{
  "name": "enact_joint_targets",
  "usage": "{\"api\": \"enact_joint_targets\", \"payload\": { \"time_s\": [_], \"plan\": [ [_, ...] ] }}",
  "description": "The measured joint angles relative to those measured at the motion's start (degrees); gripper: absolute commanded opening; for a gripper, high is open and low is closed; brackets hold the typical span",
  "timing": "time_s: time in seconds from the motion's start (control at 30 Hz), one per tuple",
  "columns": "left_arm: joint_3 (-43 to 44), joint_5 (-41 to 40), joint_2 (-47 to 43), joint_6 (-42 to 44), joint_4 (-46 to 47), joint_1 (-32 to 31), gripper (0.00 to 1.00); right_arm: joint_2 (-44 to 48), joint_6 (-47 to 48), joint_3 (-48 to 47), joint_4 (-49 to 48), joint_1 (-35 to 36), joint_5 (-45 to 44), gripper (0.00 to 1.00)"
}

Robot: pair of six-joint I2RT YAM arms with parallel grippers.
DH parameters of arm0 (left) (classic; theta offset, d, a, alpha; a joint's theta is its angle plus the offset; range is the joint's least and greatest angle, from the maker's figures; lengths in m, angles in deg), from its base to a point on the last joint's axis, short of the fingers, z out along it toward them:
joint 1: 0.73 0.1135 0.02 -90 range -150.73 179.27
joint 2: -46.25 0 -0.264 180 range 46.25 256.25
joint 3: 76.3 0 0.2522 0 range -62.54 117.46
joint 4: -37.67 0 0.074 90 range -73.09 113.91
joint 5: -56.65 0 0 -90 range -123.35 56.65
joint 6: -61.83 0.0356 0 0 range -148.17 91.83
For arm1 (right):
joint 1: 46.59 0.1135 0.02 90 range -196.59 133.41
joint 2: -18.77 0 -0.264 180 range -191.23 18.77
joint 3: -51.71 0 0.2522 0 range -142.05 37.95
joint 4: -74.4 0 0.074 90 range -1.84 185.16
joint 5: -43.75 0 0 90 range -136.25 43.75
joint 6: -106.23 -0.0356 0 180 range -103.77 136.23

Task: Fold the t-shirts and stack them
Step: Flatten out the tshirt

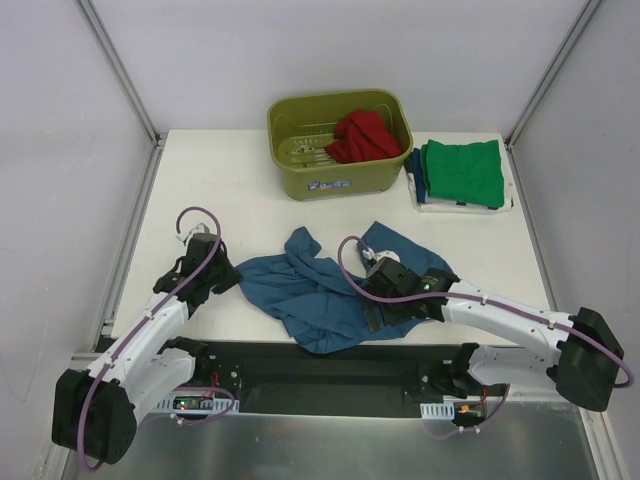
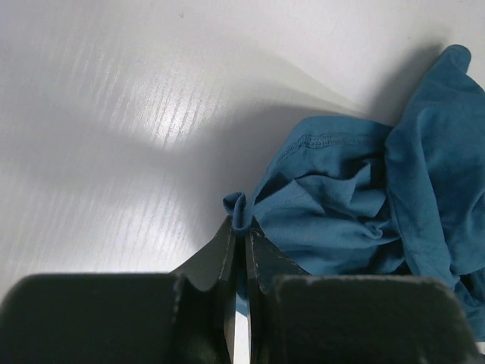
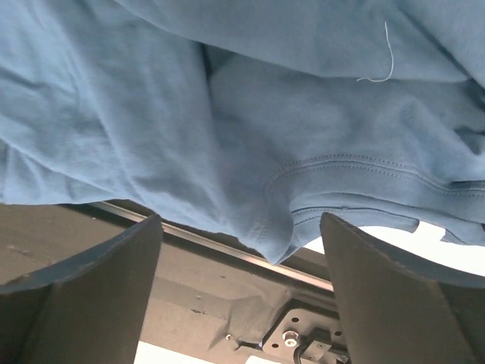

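Note:
A teal-blue t-shirt (image 1: 320,290) lies crumpled on the white table near the front middle. My left gripper (image 1: 232,275) is shut on a small bunched fold at its left edge (image 2: 242,227); the rest of the teal shirt (image 2: 341,220) spreads to the right. My right gripper (image 1: 385,315) stands open low over the shirt's near right part. In the right wrist view a hemmed corner of the shirt (image 3: 227,114) hangs between the wide fingers (image 3: 98,280) without being pinched. A bright green t-shirt (image 1: 462,172) lies folded at the back right. A red t-shirt (image 1: 362,137) sits bunched in the tub.
The olive-green plastic tub (image 1: 300,175) stands at the back middle. The green shirt rests on a white sheet (image 1: 440,205) with a dark blue edge showing at its left. A black rail (image 1: 330,365) runs along the table's near edge, and grey walls close in both sides.

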Motion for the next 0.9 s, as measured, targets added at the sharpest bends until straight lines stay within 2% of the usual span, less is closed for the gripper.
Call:
{"api": "enact_joint_targets", "payload": {
  "time_s": [0.07,0.1,0.17,0.2,0.23,0.47,0.73,0.9],
  "plan": [
    [0.02,0.0,-1.11,0.0,-0.46,0.0,0.0,-0.98,-0.28,0.24,-0.31,0.0,0.24,0.74],
    [0.02,0.0,-1.55,0.0,-0.72,0.0,0.0,-1.73,-0.42,0.42,-0.72,0.0,0.48,0.54],
    [0.02,0.0,-1.86,0.0,-1.16,0.0,0.0,-3.56,-0.52,0.42,-1.22,0.0,0.9,0.34],
    [0.0,0.0,-1.86,-0.02,-1.4,0.0,0.0,-4.26,-0.5,0.42,-1.46,0.0,1.33,0.07],
    [0.02,-0.02,-1.86,0.0,-1.64,0.0,0.0,-4.87,-0.76,0.39,-1.44,0.0,1.44,0.01],
    [2.54,-0.2,-4.33,0.07,-5.25,0.0,0.0,-2.1,-1.27,-4.5,5.81,0.02,-4.76,0.01],
    [13.57,-3.19,-18.12,0.44,-9.86,-0.02,0.0,19.04,1.95,-24.5,14.45,0.04,-18.86,0.01],
    [26.58,-6.05,-22.8,1.53,-12.48,0.0,0.0,24.65,7.93,-38.62,15.08,0.02,-22.51,0.01]
  ]
}}
